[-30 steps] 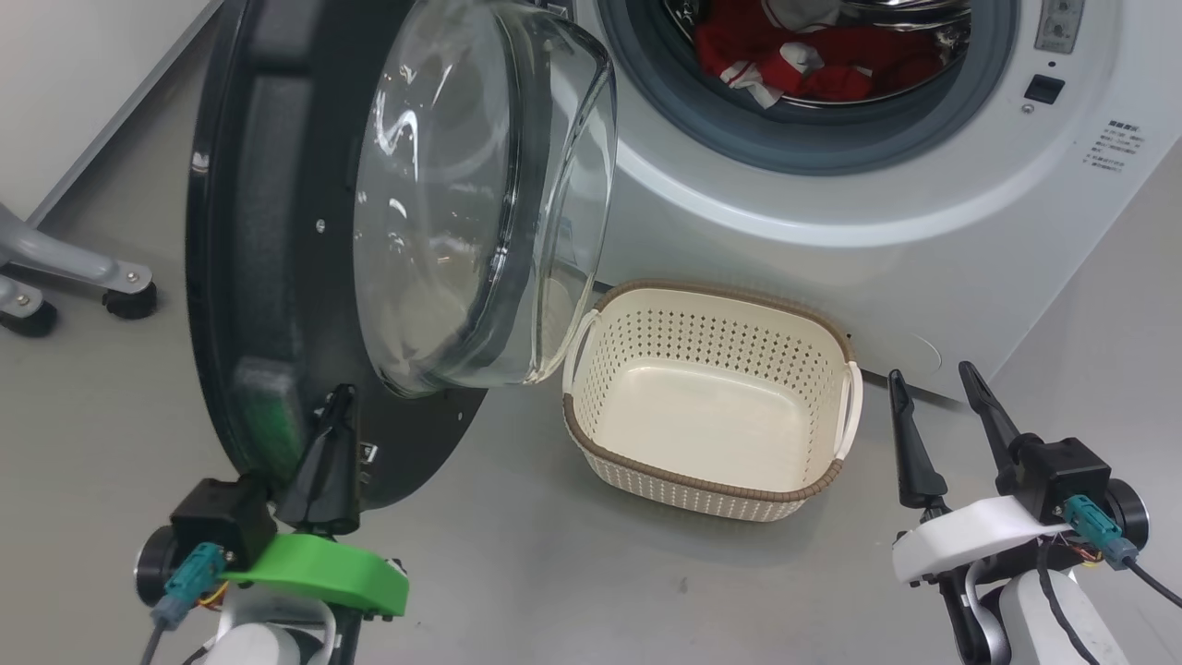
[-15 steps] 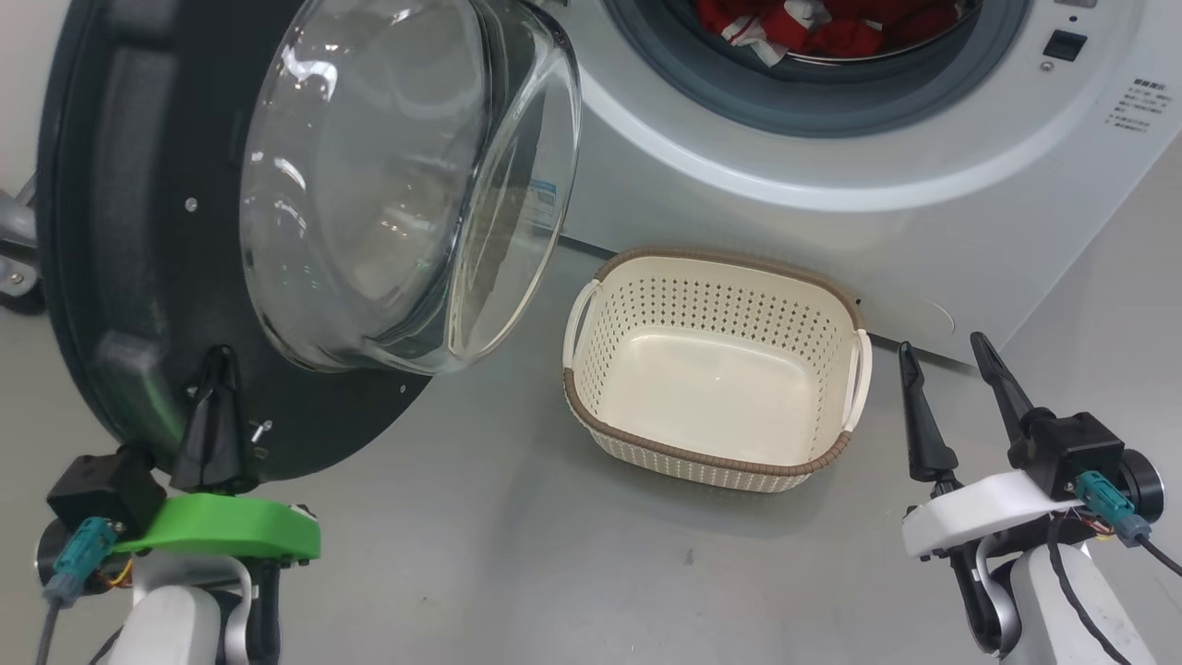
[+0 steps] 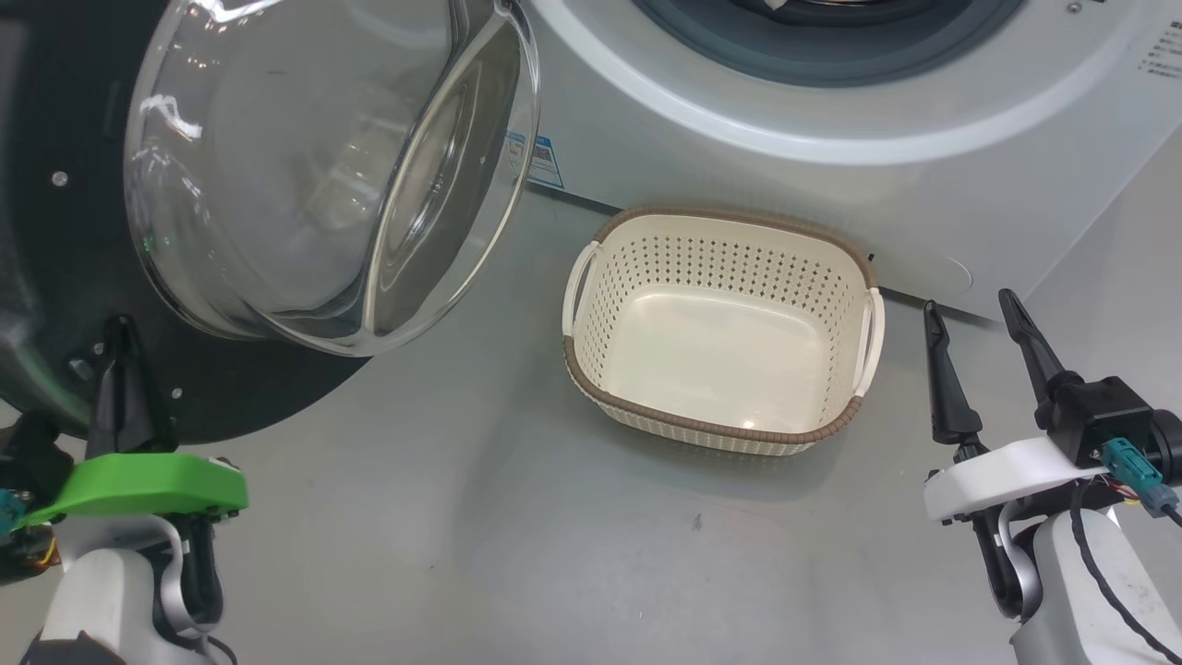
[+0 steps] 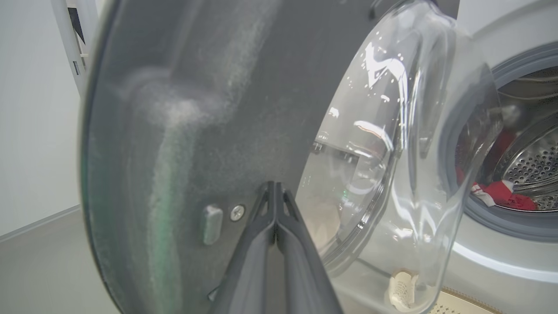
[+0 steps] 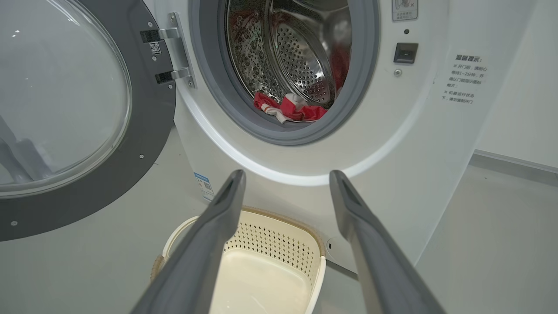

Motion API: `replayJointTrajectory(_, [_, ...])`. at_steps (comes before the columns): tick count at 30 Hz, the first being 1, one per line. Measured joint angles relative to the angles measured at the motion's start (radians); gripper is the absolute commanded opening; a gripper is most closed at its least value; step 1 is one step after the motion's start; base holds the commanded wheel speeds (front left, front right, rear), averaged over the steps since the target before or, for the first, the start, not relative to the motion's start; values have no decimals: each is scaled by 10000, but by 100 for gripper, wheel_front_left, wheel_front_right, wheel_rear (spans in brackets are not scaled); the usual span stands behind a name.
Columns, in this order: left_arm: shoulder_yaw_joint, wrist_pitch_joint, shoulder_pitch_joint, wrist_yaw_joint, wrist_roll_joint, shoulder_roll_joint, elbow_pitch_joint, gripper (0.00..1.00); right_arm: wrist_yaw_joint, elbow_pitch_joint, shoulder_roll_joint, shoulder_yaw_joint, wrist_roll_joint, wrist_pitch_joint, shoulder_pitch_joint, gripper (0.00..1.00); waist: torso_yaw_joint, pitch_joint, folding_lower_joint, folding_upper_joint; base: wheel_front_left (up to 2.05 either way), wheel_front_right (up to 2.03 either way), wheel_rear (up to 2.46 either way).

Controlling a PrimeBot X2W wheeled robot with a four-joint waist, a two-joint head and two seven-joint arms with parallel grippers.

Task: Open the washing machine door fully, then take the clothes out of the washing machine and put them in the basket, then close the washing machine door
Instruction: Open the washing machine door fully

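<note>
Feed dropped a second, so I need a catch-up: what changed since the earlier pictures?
The washing machine door swung wider, leftward away from the basket, with the shut left end effector pressed on its inner frame; the head view also shifted. Unchanged: right end effector open, basket empty, clothes in the drum.

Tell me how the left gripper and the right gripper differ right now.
The left gripper is shut; the right gripper is open wide. The left gripper points at the washing machine door; the right gripper sits beside the basket. The left gripper's mount is green, the right gripper's white. Both hold nothing.
</note>
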Motion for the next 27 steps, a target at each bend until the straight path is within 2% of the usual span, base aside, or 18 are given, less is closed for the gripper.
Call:
replayJointTrajectory(15, [888,-92,-743,15,-148,128,1024,0,27,36,-17,-56,-148,-2,-193,100,-35,277,0,0,0,0,0])
replayJointTrajectory(27, [861,-117,-691,2,566,-4,598,0,125,278,77,54,-146,0,-211,100,-118,-18,0,0,0,0,0])
